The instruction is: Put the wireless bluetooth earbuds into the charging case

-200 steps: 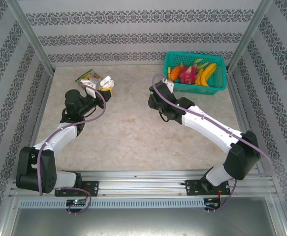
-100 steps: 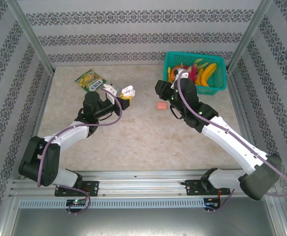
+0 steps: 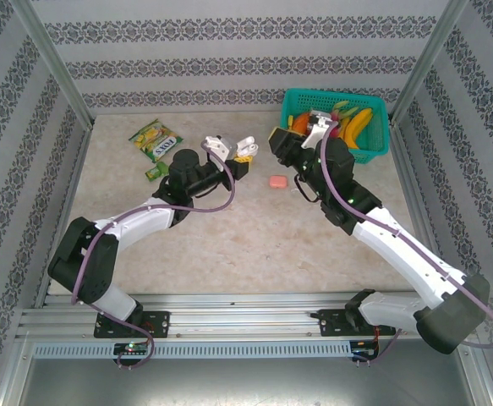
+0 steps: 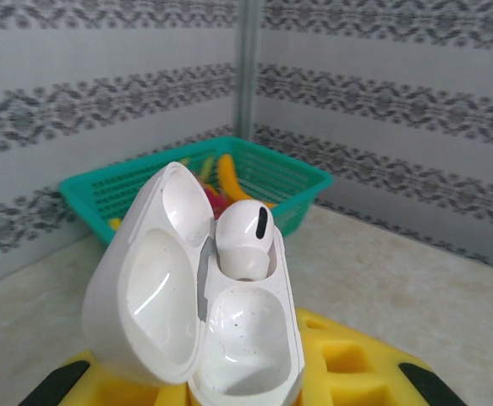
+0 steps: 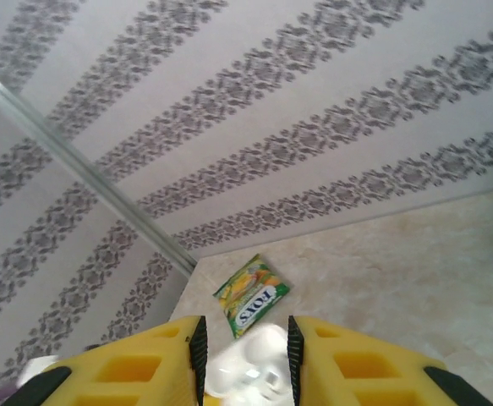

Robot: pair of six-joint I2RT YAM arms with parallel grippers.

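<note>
Found left pincer point(image 3: 240, 152) clamped on open white case point(image 4: 187, 321), upper centre of overhead view, one white earbud point(image 4: 244, 241) seated in its upper socket. Found right pincer point(image 3: 316, 125) part open and empty, over basket's point(image 3: 383, 127) left part.

Patterned walls point(image 3: 246, 51), beige marble tbl point(image 3: 229, 237)

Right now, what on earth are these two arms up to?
The left gripper holds an open white charging case, with one white earbud already seated and the other slot empty. The right gripper is part open and empty, near the green fruit basket. A pink case lies on the table between the two arms.
</note>
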